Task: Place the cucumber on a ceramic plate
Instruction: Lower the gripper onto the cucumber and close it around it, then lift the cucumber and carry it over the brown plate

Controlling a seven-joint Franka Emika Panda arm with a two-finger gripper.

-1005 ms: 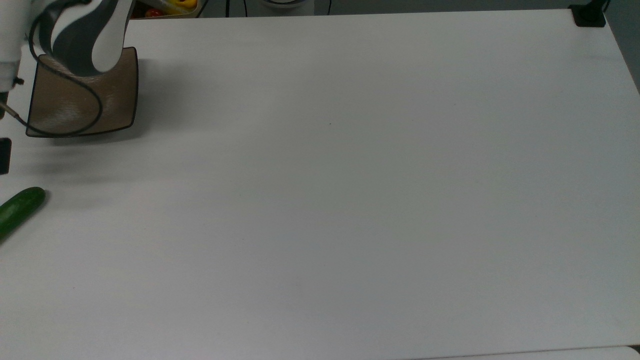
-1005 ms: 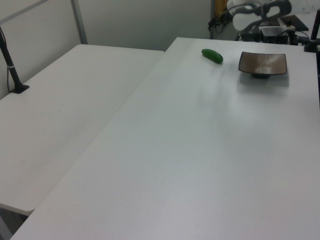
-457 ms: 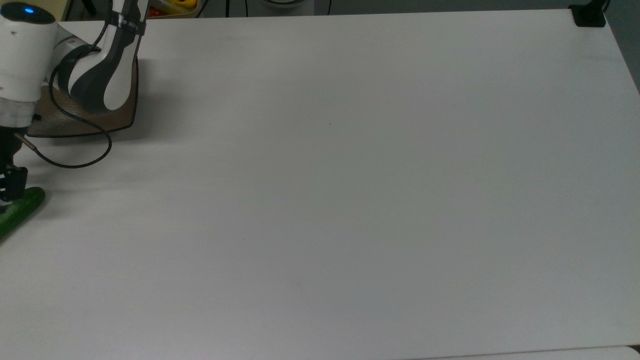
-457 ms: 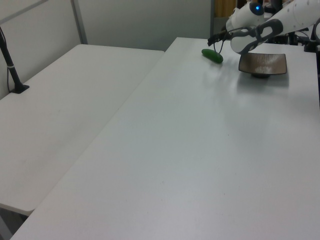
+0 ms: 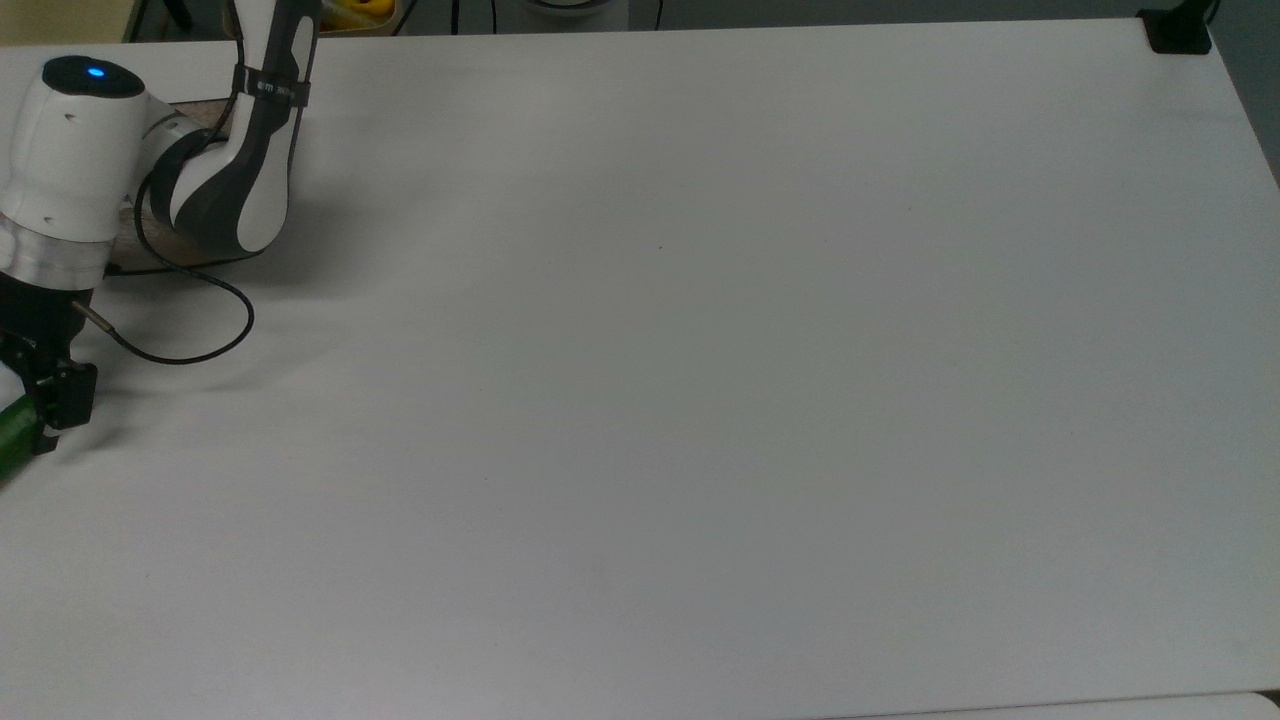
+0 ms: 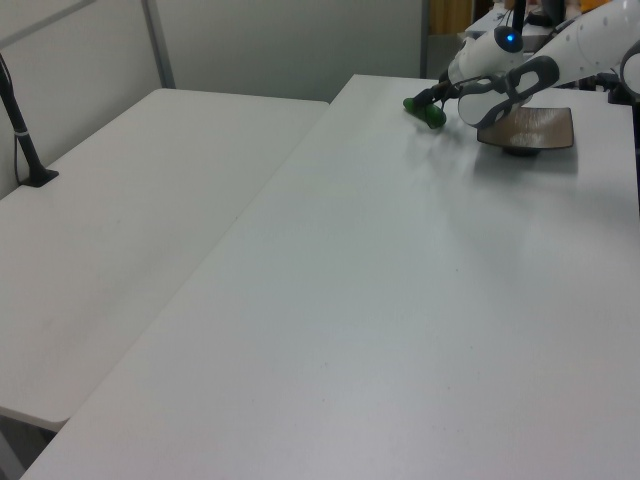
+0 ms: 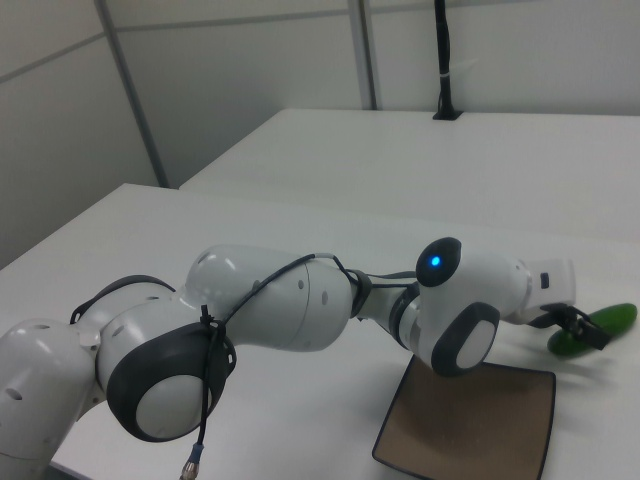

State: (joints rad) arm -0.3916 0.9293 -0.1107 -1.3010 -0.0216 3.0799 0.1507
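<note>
Cucumber, short dark green, lies on white table at top view's left edge. Black two-finger gripper has just dropped onto it; fingers straddle it, grip unclear. Square brown ceramic plate nearby, empty. Grasp looks imminent.

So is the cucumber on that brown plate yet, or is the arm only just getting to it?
Only just getting to it. Reaching looks done: the gripper is down at the cucumber, which lies on the white table. Taking hold is the step in hand. Lifting and carrying it to the ceramic plate, which holds nothing, is left.
</note>
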